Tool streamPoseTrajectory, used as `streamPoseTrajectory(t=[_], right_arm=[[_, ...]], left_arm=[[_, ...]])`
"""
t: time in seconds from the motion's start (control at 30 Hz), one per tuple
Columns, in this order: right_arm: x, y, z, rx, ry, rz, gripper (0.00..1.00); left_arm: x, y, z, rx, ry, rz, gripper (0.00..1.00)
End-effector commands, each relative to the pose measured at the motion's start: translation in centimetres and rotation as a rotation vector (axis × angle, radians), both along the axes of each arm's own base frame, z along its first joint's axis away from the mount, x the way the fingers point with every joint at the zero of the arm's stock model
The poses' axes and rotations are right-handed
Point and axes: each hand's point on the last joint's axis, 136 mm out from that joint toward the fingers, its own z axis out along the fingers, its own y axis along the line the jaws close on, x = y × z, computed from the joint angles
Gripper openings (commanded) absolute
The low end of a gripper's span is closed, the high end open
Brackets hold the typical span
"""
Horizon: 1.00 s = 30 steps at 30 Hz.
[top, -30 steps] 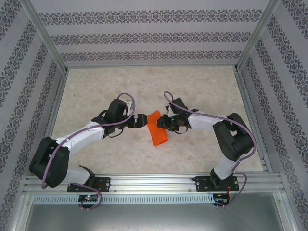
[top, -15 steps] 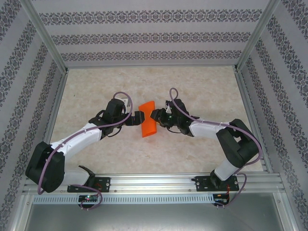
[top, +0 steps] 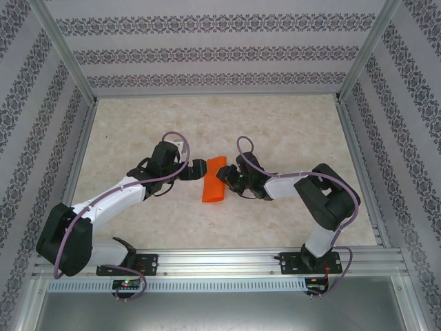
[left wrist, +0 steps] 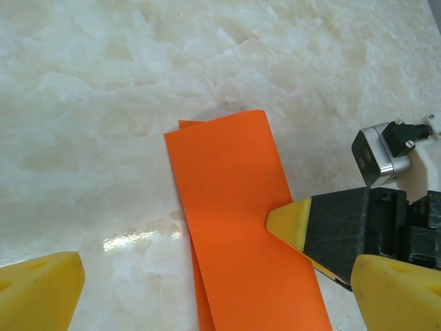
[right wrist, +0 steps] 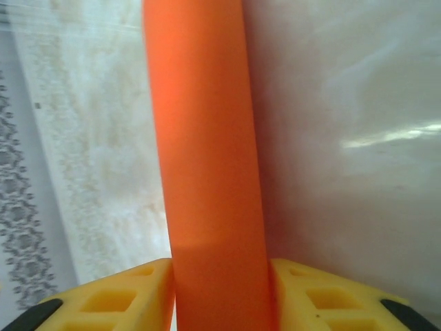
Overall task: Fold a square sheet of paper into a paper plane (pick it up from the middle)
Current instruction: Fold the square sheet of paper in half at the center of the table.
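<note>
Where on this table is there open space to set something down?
Free: the far strip of table between the paper and the back wall, and the near patch between the left arm and right arm. Crowded: the middle, where the left hand and right hand meet at the paper.

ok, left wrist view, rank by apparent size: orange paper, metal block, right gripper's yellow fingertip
1. orange paper, by far
2. metal block
3. right gripper's yellow fingertip, only a little smaller than the block
</note>
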Motion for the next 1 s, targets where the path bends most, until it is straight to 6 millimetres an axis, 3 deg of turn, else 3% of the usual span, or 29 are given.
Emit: streamPoseTrajectory(t=[0.0,0.2,0.53,0.7,0.97], right_arm=[[-0.4,-1.6,-1.0,-0.152,0.0,0.016,0.45],[-0.3,-3.4,-0.1,-0.29,-0.029,0.031,0.55],[-0.5,-4.0,-0.2,-0.413,-0.013,0.118,0.55],[-0.2,-3.0,-0.3,-0.406,-0.009,0.136,0.56],[-0.4,-2.3,-1.0,-0.436,0.015,0.148,0.57]], left_arm=[[-0.2,-0.5,0.8,-0.005,-0.01,-0.021,1.0],[-0.3,-0.5,0.7,-0.002,-0.01,-0.024,1.0],[-0.2,-0.9,0.7,-0.009,-0.005,-0.04,1.0],[-0.1,-1.3,0.7,-0.038,0.002,-0.042,0.98],[0.3,0.0,-0.1,-0.013,0.022,0.055,0.93]])
